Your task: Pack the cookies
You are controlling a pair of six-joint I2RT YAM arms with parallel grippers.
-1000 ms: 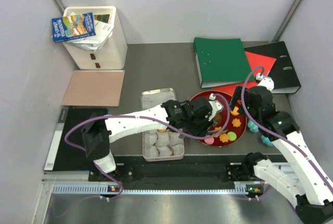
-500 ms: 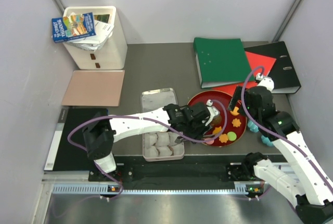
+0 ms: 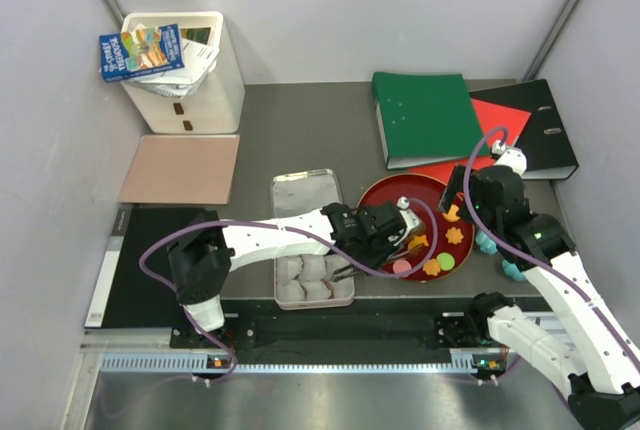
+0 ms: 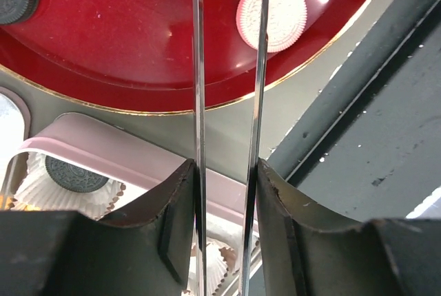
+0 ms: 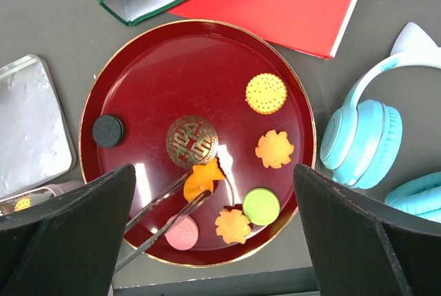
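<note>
My left gripper (image 3: 374, 232) (image 4: 224, 172) is shut on thin metal tongs (image 5: 157, 208) (image 4: 198, 69). The tongs' tips pinch an orange fish-shaped cookie (image 5: 202, 177) just above the red plate (image 5: 138, 69) (image 3: 385, 190). Several more cookies lie on the plate: a black round (image 5: 108, 131), an orange round (image 5: 266, 93), two orange flowers (image 5: 274, 149), a green one (image 5: 261, 206) and a pink one (image 5: 182, 233) (image 4: 271, 15). A black cookie (image 4: 72, 172) sits in a paper cup inside the pink tin (image 4: 124, 155) (image 3: 312, 275). My right gripper (image 5: 213, 172) hovers open above the plate.
The tin's silver lid (image 3: 305, 190) lies behind the tin. Turquoise headphones (image 5: 358, 138) (image 3: 495, 250) rest right of the plate. Green (image 3: 425, 115), red (image 3: 500, 120) and black (image 3: 545, 130) binders lie at the back right. A white bin (image 3: 185, 70) and a brown board (image 3: 180, 168) sit at the left.
My left gripper has squeezed the tongs narrower and drawn back left toward the tin; the tips now pinch an orange fish-shaped cookie. The right arm has not moved.
</note>
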